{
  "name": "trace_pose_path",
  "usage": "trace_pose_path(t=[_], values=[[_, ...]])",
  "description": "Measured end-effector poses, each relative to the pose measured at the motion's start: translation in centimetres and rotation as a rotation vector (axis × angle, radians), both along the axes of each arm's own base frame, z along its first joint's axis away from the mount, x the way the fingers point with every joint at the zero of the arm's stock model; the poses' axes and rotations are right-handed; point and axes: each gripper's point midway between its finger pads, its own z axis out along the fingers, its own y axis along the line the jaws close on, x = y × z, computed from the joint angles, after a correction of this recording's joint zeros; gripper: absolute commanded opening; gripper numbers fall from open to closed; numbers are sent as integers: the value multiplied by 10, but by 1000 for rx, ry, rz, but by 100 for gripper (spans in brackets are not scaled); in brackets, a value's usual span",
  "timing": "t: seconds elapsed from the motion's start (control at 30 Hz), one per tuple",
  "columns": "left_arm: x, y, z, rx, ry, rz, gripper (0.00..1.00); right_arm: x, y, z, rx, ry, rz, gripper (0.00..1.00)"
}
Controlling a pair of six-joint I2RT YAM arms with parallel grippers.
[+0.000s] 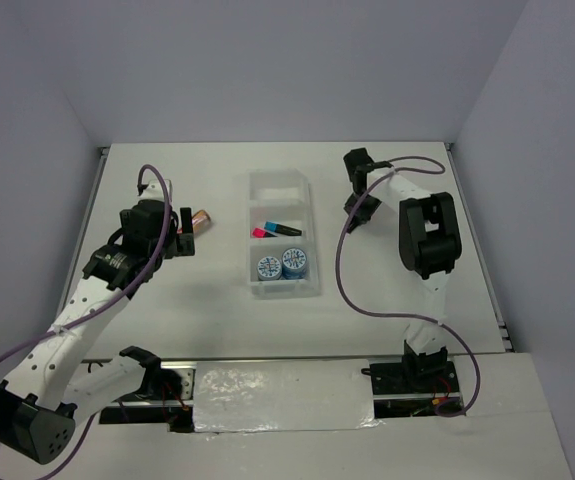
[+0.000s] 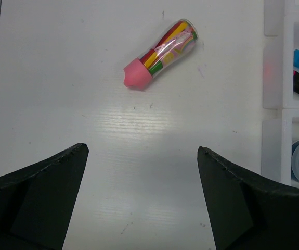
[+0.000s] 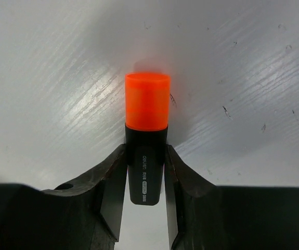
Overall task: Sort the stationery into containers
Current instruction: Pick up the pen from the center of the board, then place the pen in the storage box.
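Note:
The clear tray (image 1: 277, 190) lies at the table's middle, and its edge shows in the left wrist view (image 2: 273, 78). Its middle compartment holds the pink-capped marker (image 1: 261, 232) and the blue-capped marker (image 1: 285, 229). Its near compartment holds two blue-and-white rolls (image 1: 280, 265). The pink tube (image 1: 200, 220) lies on the table left of the tray, pink cap towards my left gripper (image 2: 162, 52). My left gripper (image 2: 143, 151) is open and empty, just short of the tube. My right gripper (image 3: 145, 151) is shut on the orange-capped marker (image 3: 146, 130), right of the tray (image 1: 359, 208).
The tray's far compartment holds nothing. White walls close the table at the back and both sides. A purple cable (image 1: 342, 260) loops from the right arm over the table right of the tray.

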Motion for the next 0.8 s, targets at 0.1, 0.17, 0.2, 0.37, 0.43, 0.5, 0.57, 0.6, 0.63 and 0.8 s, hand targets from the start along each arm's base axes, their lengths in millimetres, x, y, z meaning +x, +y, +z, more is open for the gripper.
trace_pose_path(t=[0.1, 0.17, 0.2, 0.37, 0.43, 0.5, 0.57, 0.6, 0.63, 0.8], values=[[0, 0, 0, -1, -1, 0, 99, -2, 2, 5, -2, -39, 66, 17], [0, 0, 0, -1, -1, 0, 99, -5, 13, 20, 3, -81, 166, 17], [0, 0, 0, -1, -2, 0, 99, -3, 23, 35, 9, -119, 237, 17], [0, 0, 1, -1, -3, 1, 99, 10, 109, 134, 33, -413, 711, 21], [0, 0, 1, -1, -3, 1, 99, 4, 151, 169, 4, -507, 946, 21], [0, 0, 1, -1, -3, 1, 99, -3, 182, 189, -37, -559, 1128, 20], [0, 0, 1, -1, -3, 1, 99, -12, 209, 197, -86, -586, 1285, 20], [0, 0, 0, -1, -3, 1, 99, -17, 219, 198, -115, -591, 1357, 20], [0, 0, 0, -1, -3, 1, 99, -22, 227, 196, -142, -589, 1417, 20], [1, 2, 0, 7, -4, 12, 99, -32, 233, 169, -281, -491, 1639, 12]])
